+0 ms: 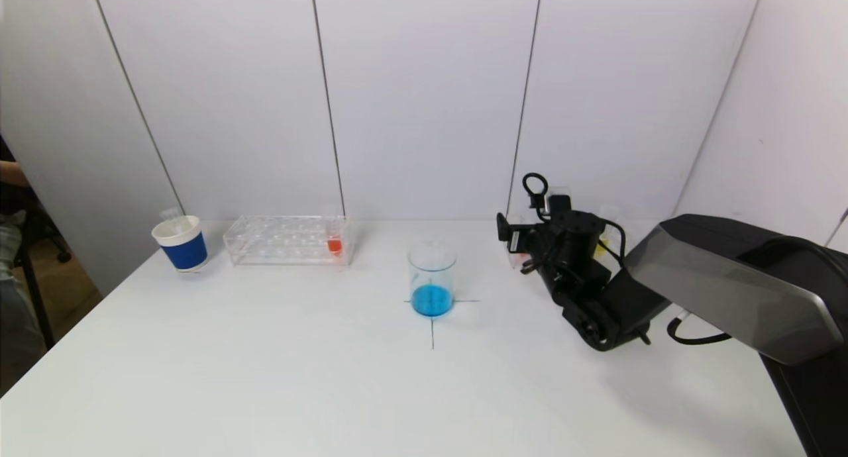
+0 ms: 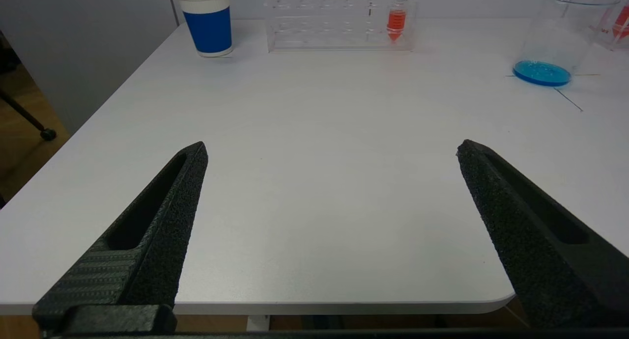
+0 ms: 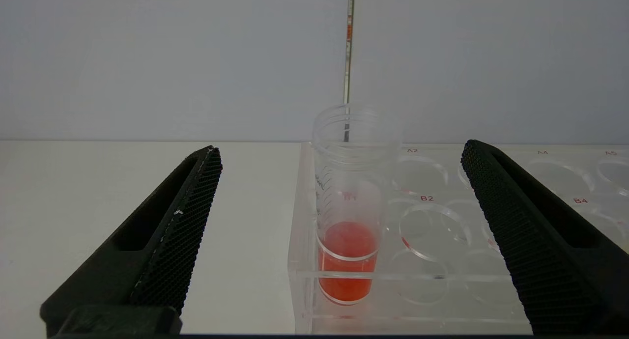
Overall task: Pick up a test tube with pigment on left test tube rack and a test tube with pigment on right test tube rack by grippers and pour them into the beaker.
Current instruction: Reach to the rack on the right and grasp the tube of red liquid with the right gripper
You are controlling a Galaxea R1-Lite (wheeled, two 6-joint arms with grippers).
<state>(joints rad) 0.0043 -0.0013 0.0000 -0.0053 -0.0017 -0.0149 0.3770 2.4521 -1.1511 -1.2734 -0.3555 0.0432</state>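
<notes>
A: Start at the right tool [image 3: 341, 155]. What is it doing?

B: Its two black fingers stand wide apart and grip nothing. Between them, a little ahead, is the test tube with red pigment [image 3: 349, 206], upright in a corner hole of the right test tube rack [image 3: 442, 240]. Neither finger touches the tube.

A: And seen from the head?

B: The right arm reaches over the far right of the desk [image 1: 331, 377], and it hides most of that rack, so the wrist view tells more.

A: The left tool?

B: The left tool [image 2: 331, 150] is also spread open and empty. It is raised at the near edge of the desk, well apart from everything, and does not appear in the head view at all. Far ahead of it stands the left test tube rack [image 1: 285, 240], with one tube of red pigment [image 1: 334, 244] in its end hole nearest the beaker. A blue and white paper cup [image 1: 180, 243] stands just beyond the rack's other end.

A: The beaker?

B: The beaker [image 1: 432, 278] is mid-desk on a drawn cross, between the racks, with shallow blue liquid in it.

A: So how far along?

B: I judge it early. Both red tubes are seated in their racks, unpoured. The right grasp looks next; both lifts and both pours remain.
</notes>
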